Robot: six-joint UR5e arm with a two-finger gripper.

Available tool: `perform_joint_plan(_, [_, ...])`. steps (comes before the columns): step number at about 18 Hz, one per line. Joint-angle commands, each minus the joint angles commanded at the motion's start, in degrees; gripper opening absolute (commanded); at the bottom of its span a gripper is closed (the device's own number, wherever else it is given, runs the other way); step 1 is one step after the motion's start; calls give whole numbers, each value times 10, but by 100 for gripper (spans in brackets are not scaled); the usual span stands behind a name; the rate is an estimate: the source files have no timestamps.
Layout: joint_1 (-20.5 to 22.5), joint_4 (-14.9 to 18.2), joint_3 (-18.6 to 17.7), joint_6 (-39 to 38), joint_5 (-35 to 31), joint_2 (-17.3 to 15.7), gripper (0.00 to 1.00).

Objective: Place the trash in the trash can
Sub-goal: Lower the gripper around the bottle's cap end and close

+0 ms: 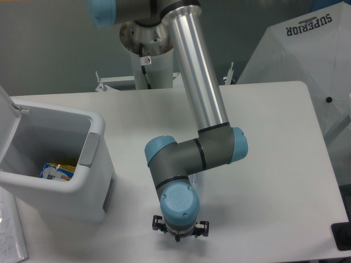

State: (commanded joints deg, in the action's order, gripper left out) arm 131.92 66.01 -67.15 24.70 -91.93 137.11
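A white bench (274, 142) with rounded corners stands before a plain grey wall (49, 49), with a white canopy (307, 49) lettered "SUPERIOR" up and right of the tool (180, 236), under even light.

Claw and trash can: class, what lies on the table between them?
Nothing: in the fixed camera view, only bare white table separates the claw from the trash can.

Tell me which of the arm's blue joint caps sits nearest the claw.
The round cap facing the camera, directly above the claw; the other blue caps sit higher up the arm, farther from it.
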Motion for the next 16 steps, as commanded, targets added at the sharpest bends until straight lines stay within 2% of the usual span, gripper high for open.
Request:
perform_joint_plan(3, [0, 0, 0, 1, 0, 0, 42])
perform_joint_plan(10, [-5, 1, 1, 0, 1, -3, 3])
perform_joint_plan(13, [-7, -1, 3, 1, 3, -10, 2])
perform_joint_plan(16, [-8, -39, 8, 1, 26, -34, 2])
